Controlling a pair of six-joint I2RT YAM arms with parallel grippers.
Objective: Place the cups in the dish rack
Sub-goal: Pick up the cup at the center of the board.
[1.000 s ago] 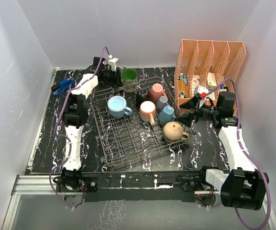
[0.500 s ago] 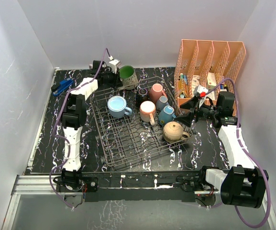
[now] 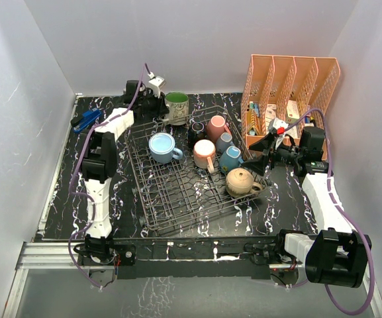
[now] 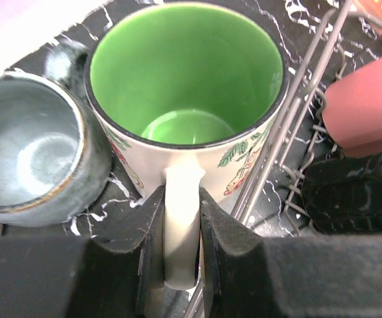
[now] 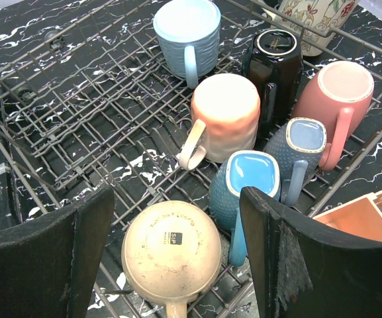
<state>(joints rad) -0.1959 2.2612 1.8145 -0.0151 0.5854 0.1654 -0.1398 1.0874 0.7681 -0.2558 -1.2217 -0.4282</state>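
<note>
1. The left gripper [image 4: 181, 218] reaches behind the far-left corner of the dish rack [image 3: 171, 192]. Its jaws pinch the cream handle of the green-lined mug [image 4: 184, 66], and they cover the handle's lower end.
2. That mug stands upright just outside the rack's wire wall. Its base is hidden, so I cannot tell whether it touches the bench [image 3: 61, 199].
3. A grey mug [image 4: 25, 152] sits just beside it. The left wrist view cuts it off at the edge, and from above it is hidden behind the arm.
4. The right gripper [image 5: 177, 199] hangs over the rack's right end with its jaws spread wide and empty, above the upturned tan mug [image 5: 172, 248].
5. Also bottom-up in the rack are the light blue mug [image 5: 186, 26], peach mug [image 5: 225, 116], black mug [image 5: 273, 56], pink mug [image 5: 336, 89], grey-blue mug [image 5: 300, 149] and teal mug [image 5: 247, 182].
6. A blue object [image 3: 85, 120] at the bench's far left is too small to identify.
</note>
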